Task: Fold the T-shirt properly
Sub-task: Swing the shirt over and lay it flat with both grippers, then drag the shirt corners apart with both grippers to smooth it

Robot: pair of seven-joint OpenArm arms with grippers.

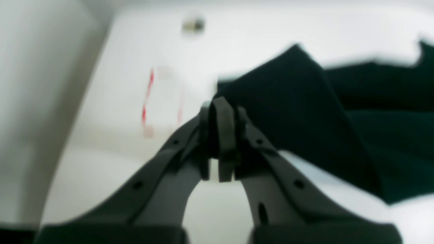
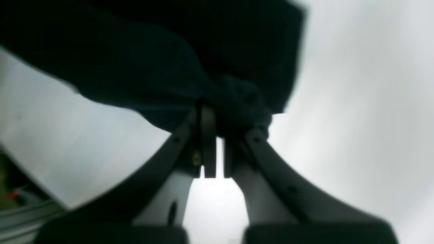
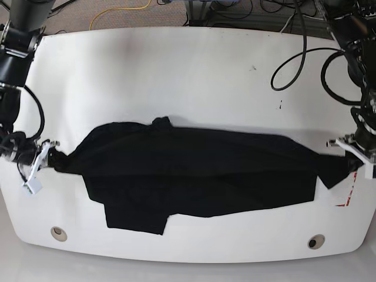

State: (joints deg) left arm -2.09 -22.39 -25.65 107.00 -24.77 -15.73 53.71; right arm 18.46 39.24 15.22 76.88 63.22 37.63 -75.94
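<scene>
Both grippers clamped on cloth. Left wrist: my left gripper (image 1: 222, 112) pinches a corner of the black T-shirt (image 1: 305, 112), lifted off the white table (image 1: 237, 37); red tape mark (image 1: 148, 98) just past my fingertips, small round fitting (image 1: 193, 24) further off. Right wrist: my right gripper (image 2: 212, 115) pinches a bunched edge, cloth blocking most of the view. Base: shirt stretched across the table between both arms, cables (image 3: 299, 59) trailing onto the table's far edge, two round holes (image 3: 316, 241) near the front edge.

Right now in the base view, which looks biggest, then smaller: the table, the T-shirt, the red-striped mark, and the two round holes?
1. table
2. T-shirt
3. red-striped mark
4. The two round holes look alike, so I won't rank them against each other.
</scene>
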